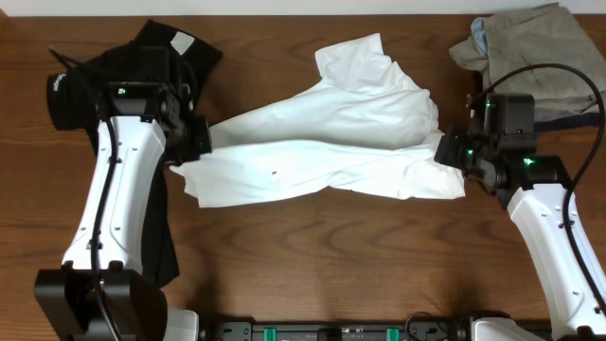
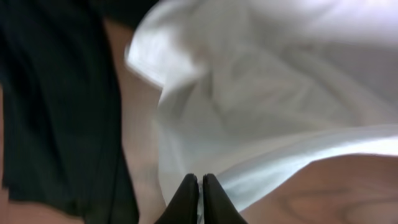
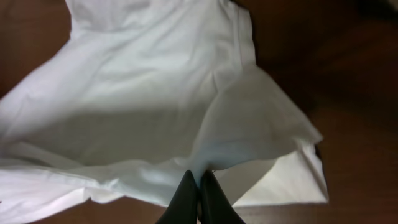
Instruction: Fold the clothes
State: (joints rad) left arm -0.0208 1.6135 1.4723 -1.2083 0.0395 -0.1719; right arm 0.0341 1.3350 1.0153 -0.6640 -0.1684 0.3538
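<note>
The white T-shirt (image 1: 331, 133) is lying across the middle of the table (image 1: 312, 256), bunched and rumpled, and is being drawn out lengthwise between the two hands. One sleeve is pointing toward 12 o'clock, while the body is sagging in soft folds toward 6 o'clock.

The left hand (image 1: 204, 140) is sitting at the shirt's 9 o'clock end. In the left wrist view its fingers (image 2: 186, 199) are pressing together, with a fold of white cloth gathering right at their tips, so this hand is clamping the shirt's edge.

The right hand (image 1: 447, 152) is sitting at the 3 o'clock end. In the right wrist view its fingers (image 3: 185, 196) are likewise pressing together, and the cloth is puckering to a point where they are pinching it; a hemmed corner is hanging loose just beside them, toward 4 o'clock.

The black shirt (image 1: 151, 40) is lying crumpled at the table's 10 o'clock corner, partly under the left arm (image 1: 123, 180), just beside the white shirt's 9 o'clock end. A khaki stack (image 1: 540, 43) of garments is resting at the 2 o'clock corner, apart from the white shirt.
</note>
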